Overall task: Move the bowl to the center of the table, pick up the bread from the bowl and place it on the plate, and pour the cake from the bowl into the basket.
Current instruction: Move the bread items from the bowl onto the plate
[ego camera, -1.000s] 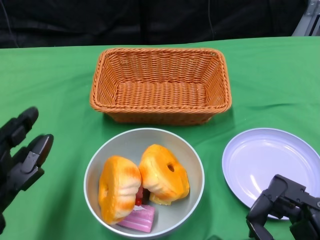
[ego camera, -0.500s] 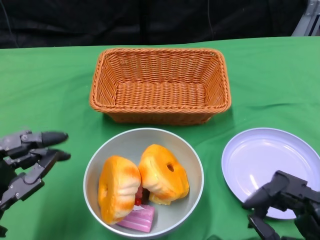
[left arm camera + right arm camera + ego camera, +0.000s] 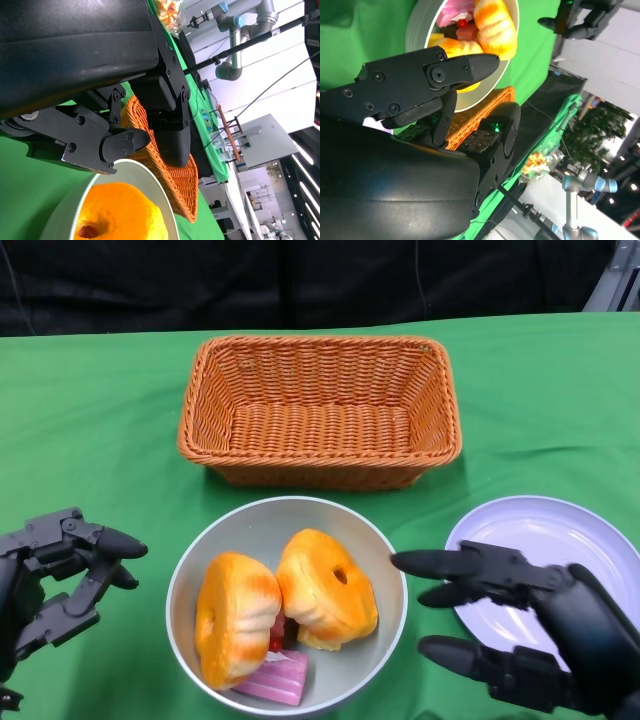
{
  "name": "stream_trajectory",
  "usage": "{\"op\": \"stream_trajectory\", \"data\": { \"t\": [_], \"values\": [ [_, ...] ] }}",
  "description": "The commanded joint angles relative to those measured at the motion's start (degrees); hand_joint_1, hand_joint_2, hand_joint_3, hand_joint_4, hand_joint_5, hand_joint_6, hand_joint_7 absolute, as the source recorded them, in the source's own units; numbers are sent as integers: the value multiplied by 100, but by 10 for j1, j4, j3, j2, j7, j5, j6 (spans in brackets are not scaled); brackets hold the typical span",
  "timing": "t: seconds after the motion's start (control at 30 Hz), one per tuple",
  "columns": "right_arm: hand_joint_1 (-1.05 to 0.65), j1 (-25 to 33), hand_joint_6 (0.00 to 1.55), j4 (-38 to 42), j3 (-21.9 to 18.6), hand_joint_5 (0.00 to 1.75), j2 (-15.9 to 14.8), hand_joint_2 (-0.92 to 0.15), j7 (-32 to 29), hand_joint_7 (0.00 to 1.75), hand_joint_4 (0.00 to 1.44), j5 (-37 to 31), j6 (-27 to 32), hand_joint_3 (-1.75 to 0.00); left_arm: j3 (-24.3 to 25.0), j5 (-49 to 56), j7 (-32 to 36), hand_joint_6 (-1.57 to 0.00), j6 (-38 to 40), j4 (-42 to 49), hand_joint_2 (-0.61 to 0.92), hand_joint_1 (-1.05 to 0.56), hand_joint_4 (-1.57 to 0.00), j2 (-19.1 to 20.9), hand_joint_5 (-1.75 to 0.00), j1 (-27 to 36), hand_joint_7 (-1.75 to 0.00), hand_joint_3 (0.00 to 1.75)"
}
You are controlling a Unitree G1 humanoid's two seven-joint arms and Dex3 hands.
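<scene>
The grey bowl (image 3: 190,570) sits just in front of the empty orange wicker basket (image 3: 320,410), holding two orange ring-shaped breads (image 3: 325,590) leaning together over a pink cake slice (image 3: 278,678), white plate (image 3: 530,550) bare beside it.

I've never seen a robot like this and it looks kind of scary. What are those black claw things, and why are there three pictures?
Those black things are a robot's two hands, and the three pictures come from three cameras. One sits on its head and looks down at a green table. There its left hand and right hand show, fingers spread, holding nothing. The other two cameras ride on its wrists, so they look sideways past the fingers. On the table stand an empty orange basket, a pale plate and a grey bowl. In the bowl lie two orange bread rolls and a pink slice of cake.
</scene>
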Motion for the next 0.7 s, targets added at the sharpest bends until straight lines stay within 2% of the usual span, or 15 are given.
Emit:
{"op": "stream_trajectory", "data": {
  "t": [0.03,0.2,0.37,0.6,0.7],
  "values": [
    [-71,-31,60,-39,31,34,0,-92,14,4,58,-55,62,-9,0,8,7,-92,-18,17,73,-3,-79,12,-134,-11,-87,71],
    [-79,-88,54,-67,81,31,-8,-92,71,0,57,-145,154,-15,-1,6,5,-91,-35,39,74,-4,-79,12,-136,-22,-88,70],
    [-86,-154,42,-71,129,24,-22,-92,160,0,51,-239,222,-20,-3,7,6,-91,-45,53,74,-3,-80,11,-137,-28,-90,71],
    [-88,-218,38,-23,167,16,-6,-92,209,0,45,-294,258,-22,-6,3,2,-88,-42,60,74,-3,-76,9,-139,-31,-93,70],
    [-91,-270,37,69,190,12,-5,-92,202,0,41,-312,244,-25,-5,17,19,-88,-50,63,77,-4,-76,6,-138,-30,-92,65]
  ]
}}
